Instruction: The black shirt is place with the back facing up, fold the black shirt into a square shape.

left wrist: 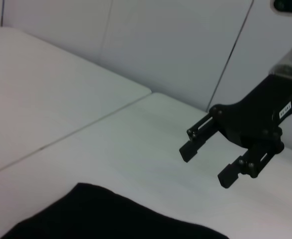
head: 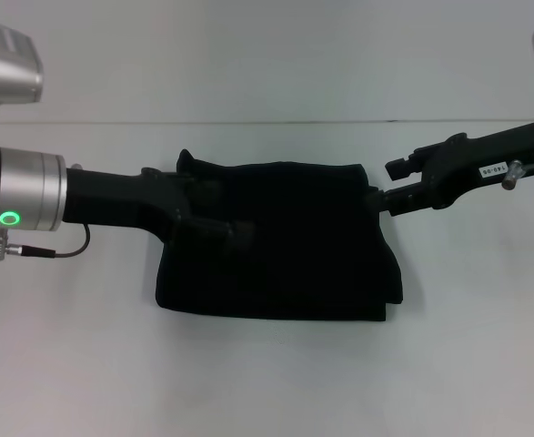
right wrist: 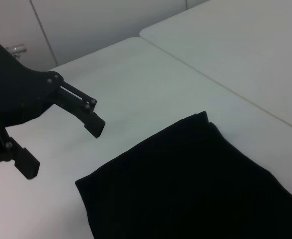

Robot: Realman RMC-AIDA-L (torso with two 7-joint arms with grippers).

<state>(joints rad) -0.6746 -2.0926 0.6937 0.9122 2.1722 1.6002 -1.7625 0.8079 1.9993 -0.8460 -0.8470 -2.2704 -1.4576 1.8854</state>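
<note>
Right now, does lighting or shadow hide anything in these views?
Head view: left gripper blends into the black shirt, dark on dark. Left wrist view: right gripper stands clear against the pale table, fingers open. Right wrist view: left gripper likewise.

Black two-fingered left gripper (right wrist: 61, 144) reaches in from nine o'clock, jaws spread; black two-fingered right gripper (left wrist: 208, 162) reaches in from two o'clock, jaws likewise apart

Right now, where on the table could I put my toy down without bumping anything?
The near table below the shirt is bare, and so is the far strip behind it. The middle is crowded: the left claw is over the shirt, and the right claw is open at its right edge.
</note>
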